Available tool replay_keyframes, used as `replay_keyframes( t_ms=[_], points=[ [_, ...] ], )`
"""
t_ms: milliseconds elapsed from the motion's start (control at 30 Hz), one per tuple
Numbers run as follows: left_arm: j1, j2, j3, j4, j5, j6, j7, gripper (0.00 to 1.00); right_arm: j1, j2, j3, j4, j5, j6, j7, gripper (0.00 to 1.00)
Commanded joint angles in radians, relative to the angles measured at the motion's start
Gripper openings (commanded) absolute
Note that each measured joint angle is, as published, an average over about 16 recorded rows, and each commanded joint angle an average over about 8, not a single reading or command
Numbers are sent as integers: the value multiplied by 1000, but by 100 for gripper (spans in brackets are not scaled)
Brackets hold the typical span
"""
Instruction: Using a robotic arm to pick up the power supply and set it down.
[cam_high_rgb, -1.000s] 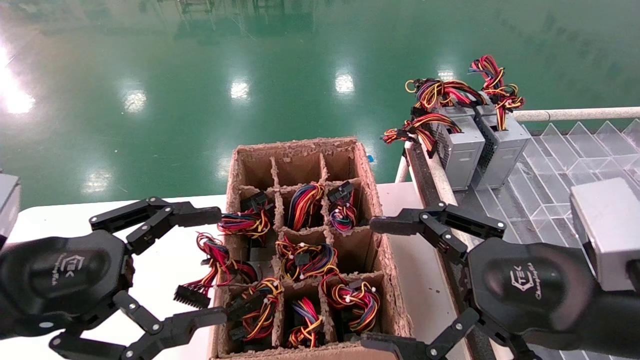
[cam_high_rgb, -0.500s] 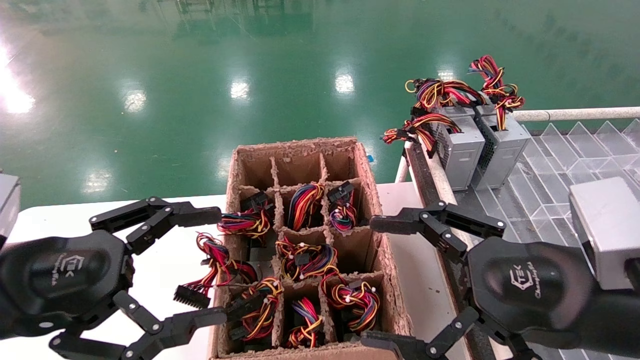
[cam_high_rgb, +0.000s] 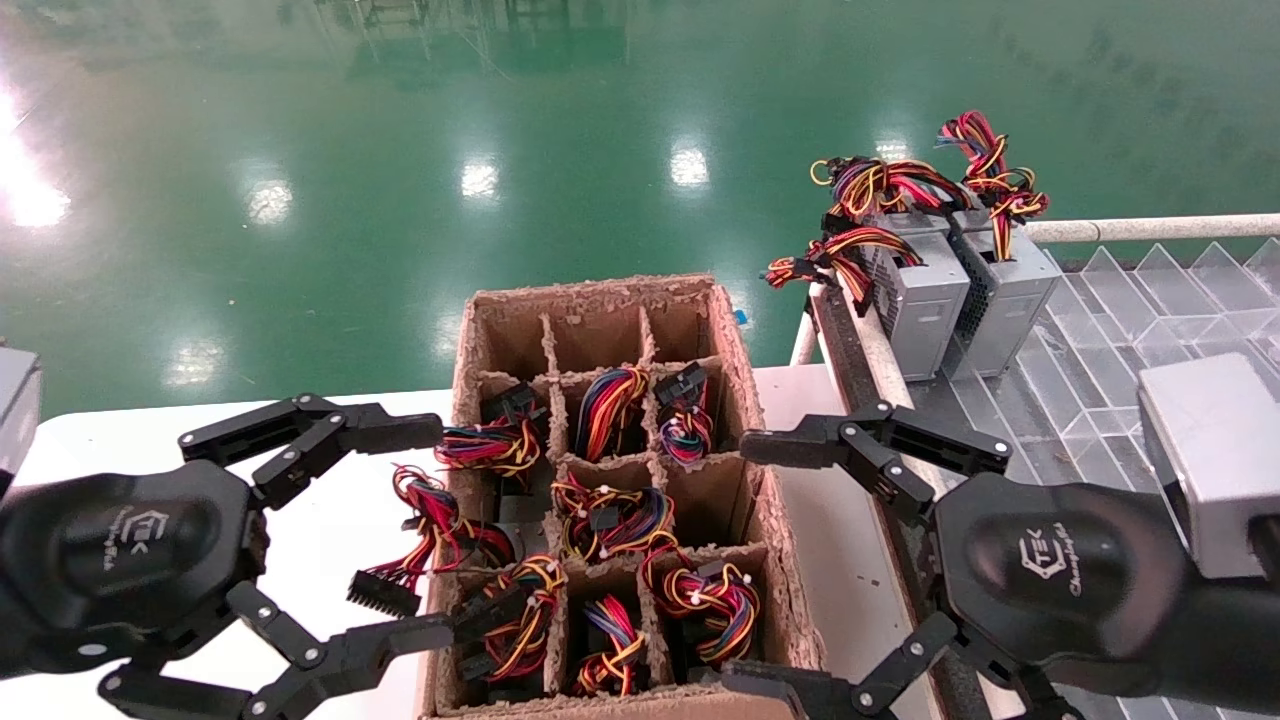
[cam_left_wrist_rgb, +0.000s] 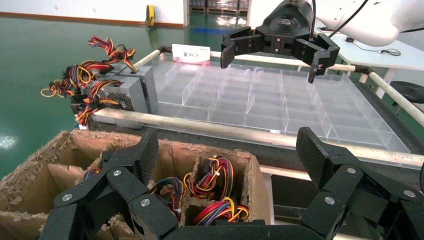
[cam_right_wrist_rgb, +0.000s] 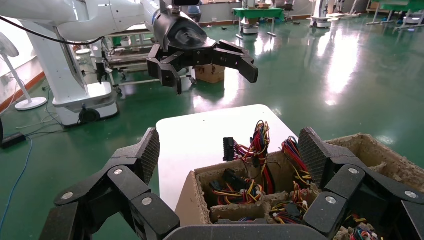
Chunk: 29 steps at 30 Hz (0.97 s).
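Several power supplies stand in the compartments of a cardboard box (cam_high_rgb: 735, 360); only their tied wire bundles (cam_high_rgb: 610, 515) show, and I cannot tell which one the task means. Two more grey power supplies (cam_high_rgb: 925, 310) with vented sides stand beside the clear tray (cam_high_rgb: 1100, 330) at the back right. My left gripper (cam_high_rgb: 415, 530) hangs open at the box's left side. My right gripper (cam_high_rgb: 760, 568) hangs open at the box's right side. Neither holds anything. In the left wrist view the left gripper (cam_left_wrist_rgb: 230, 160) faces the box across its open fingers, and likewise the right gripper (cam_right_wrist_rgb: 230, 150) in the right wrist view.
The box sits on a white table (cam_high_rgb: 90, 445). One wire bundle (cam_high_rgb: 430, 520) sticks up and out over the box's left wall, above the table. A metal rail (cam_high_rgb: 880, 360) borders the tray (cam_left_wrist_rgb: 280, 110). Green floor lies beyond.
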Motion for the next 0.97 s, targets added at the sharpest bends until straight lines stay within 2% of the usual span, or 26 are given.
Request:
replay_keyframes(
  t_ms=[33, 967],
  points=[
    [0, 0, 0, 0, 0, 0, 0, 100, 0, 0, 0, 0, 0, 0, 0, 100],
    [0, 0, 0, 0, 0, 0, 0, 100, 0, 0, 0, 0, 0, 0, 0, 100]
  ],
)
